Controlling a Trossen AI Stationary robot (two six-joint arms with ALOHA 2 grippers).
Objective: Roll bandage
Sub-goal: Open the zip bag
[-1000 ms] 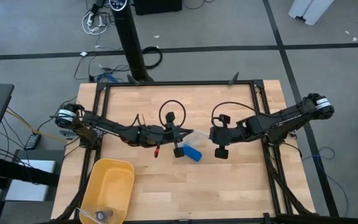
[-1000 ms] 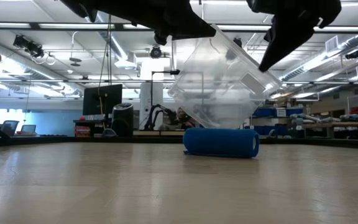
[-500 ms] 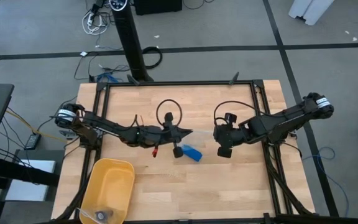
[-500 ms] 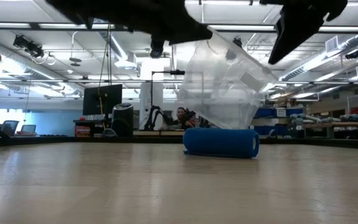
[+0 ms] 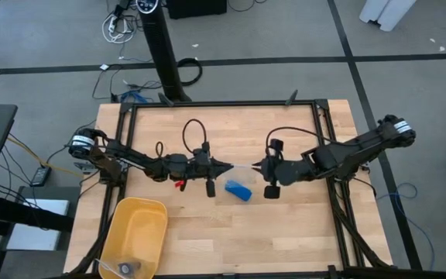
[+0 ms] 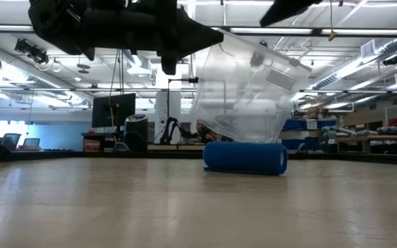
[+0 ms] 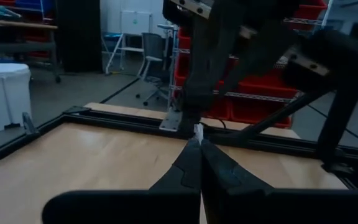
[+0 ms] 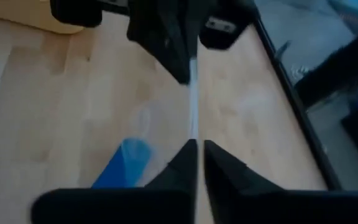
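Note:
The bandage [image 5: 237, 190] is a compact blue roll lying on its side on the wooden table; it also shows in the low view [image 6: 245, 158] and the right wrist view [image 8: 124, 163]. Above it a clear crinkled plastic bag [image 6: 248, 93] hangs from my left gripper. My left gripper [image 5: 226, 167] is shut on the bag's left upper edge. My right gripper [image 5: 259, 168] is slightly open near its upper edge, not holding it yet. The bag's lower end reaches down to the roll; whether it touches the roll, I cannot tell. My left gripper pinches the bag's upper edge [image 7: 197, 131] between its two fingertips, coming level from the table's left. The bag hangs below the fingers, above the table. My right gripper reaches for the bag's upper edge [image 8: 194, 127], not yet pinching it, coming slanted downward from the table's right. The edge slopes down from the left gripper, below the right gripper.
A yellow bin [image 5: 134, 236] stands at the table's near left corner with a small object in it. A black frame [image 5: 223, 105] runs around the table's edges. Bare wood lies on the near side of the roll.
My left gripper has drawn back toward the table's left edge with the bag's edge. The bag still hangs from my left gripper. The blue roll has stayed where it was.

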